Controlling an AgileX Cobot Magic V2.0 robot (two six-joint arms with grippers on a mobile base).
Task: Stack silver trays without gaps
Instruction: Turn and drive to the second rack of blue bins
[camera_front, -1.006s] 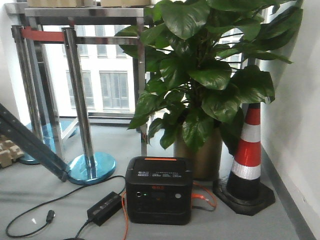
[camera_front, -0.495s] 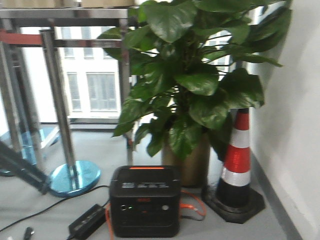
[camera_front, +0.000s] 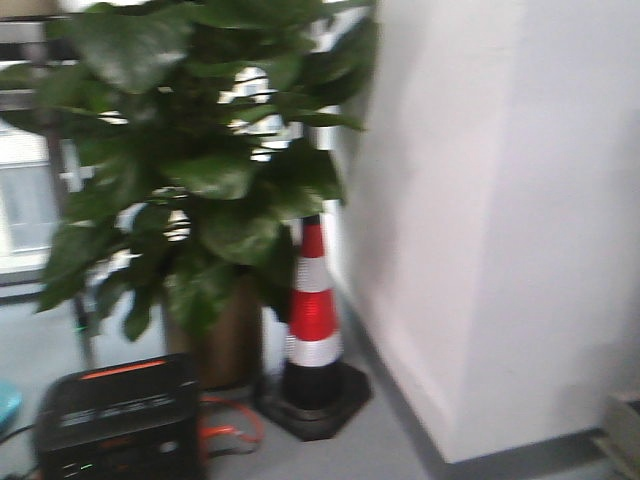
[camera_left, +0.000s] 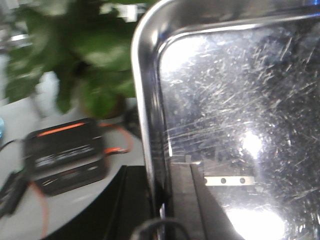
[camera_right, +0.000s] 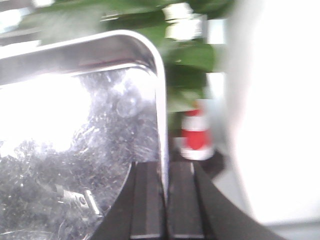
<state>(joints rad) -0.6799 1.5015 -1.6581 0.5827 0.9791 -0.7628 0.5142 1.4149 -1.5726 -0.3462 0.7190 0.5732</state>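
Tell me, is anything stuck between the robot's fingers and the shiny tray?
Nothing visible is. The left gripper and the right gripper each pinch directly on the rim of the silver tray. Where the tray must go is out of view.

Ahead of you a white wall (camera_front: 500, 200) corner fills the right; a red-and-white traffic cone (camera_front: 313, 310), a leafy potted plant (camera_front: 210, 180) and a black power station (camera_front: 120, 420) stand on grey floor (camera_front: 390, 450), daylight behind the leaves.
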